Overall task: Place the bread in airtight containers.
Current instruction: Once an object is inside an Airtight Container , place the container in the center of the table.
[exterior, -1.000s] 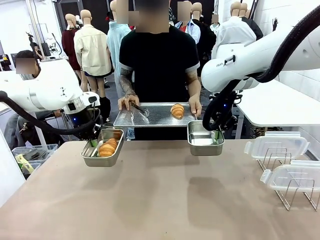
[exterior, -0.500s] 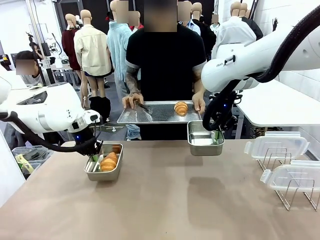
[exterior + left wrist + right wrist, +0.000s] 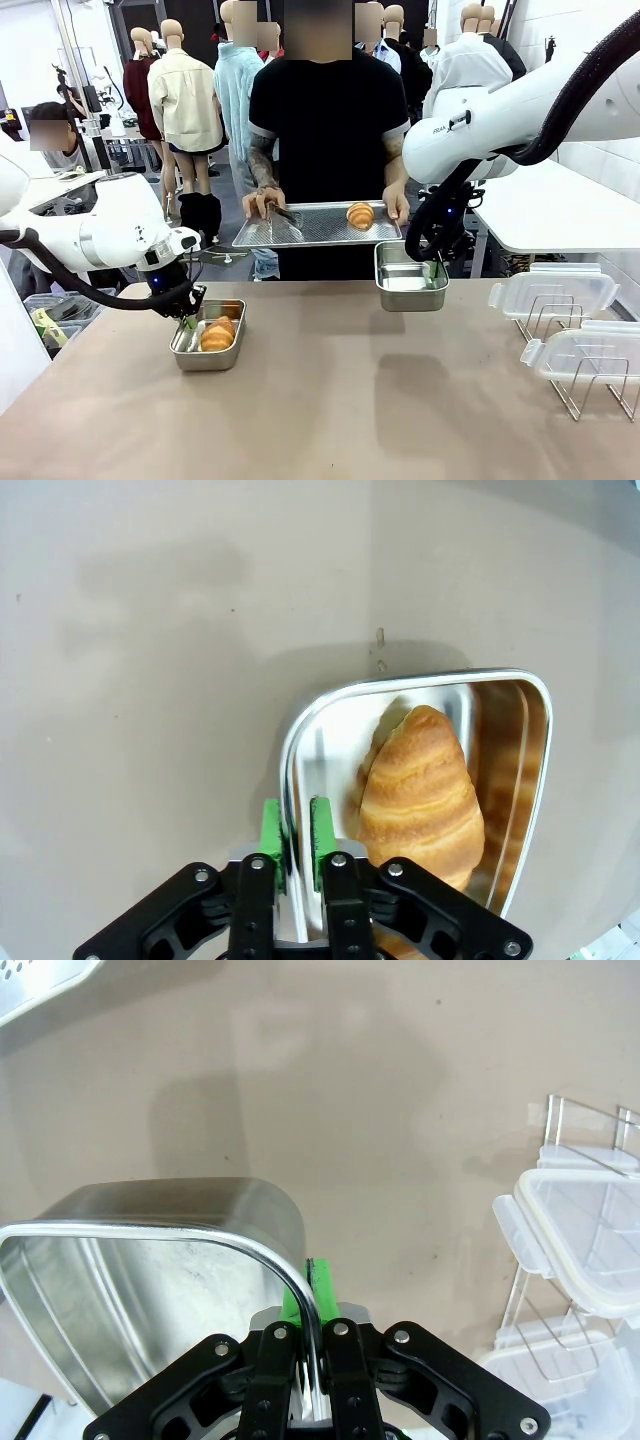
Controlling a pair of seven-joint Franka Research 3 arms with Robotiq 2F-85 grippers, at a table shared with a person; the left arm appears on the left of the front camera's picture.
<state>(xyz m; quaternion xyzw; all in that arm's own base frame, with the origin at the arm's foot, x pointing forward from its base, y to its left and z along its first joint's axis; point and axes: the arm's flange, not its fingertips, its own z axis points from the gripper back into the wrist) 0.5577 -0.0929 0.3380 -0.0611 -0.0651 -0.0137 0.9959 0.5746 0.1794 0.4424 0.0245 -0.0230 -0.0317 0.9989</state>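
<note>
Steel pan [image 3: 207, 360] on table [image 3: 330, 400], left tool [image 3: 295, 832] astride its wall, grip unclear, right tool [image 3: 308, 1290] clamping empty pan [image 3: 405, 296] aloft

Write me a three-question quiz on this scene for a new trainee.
1. True or false: the pan gripped by the right gripper contains a croissant.
2. The croissant not yet in a pan lies: A in a lid; B on the tray that the person holds; C on the floor.
3. How many clear lids sit on the wire rack?
Key: 1 false, that pan is empty; 2 B; 3 two.
</note>
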